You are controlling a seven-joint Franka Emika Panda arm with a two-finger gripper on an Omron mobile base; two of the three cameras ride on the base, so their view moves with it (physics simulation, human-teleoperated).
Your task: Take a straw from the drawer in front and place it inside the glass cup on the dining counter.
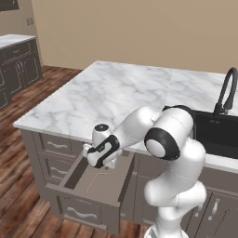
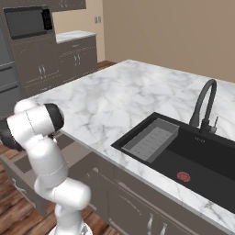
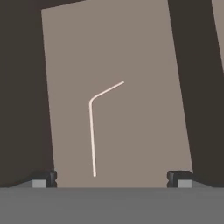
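Spread wide, my pincer (image 3: 112,178) hangs over the open drawer (image 1: 95,183), pinching nothing. Below lies the straw (image 3: 92,131), flat on its floor: bent, thin, probably light and crushable. I'd grip its long straight part.

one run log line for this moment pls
drawer: open | straw: flat on drawer floor, bent near one end | gripper: open, above straw, empty | phase: pre-grasp
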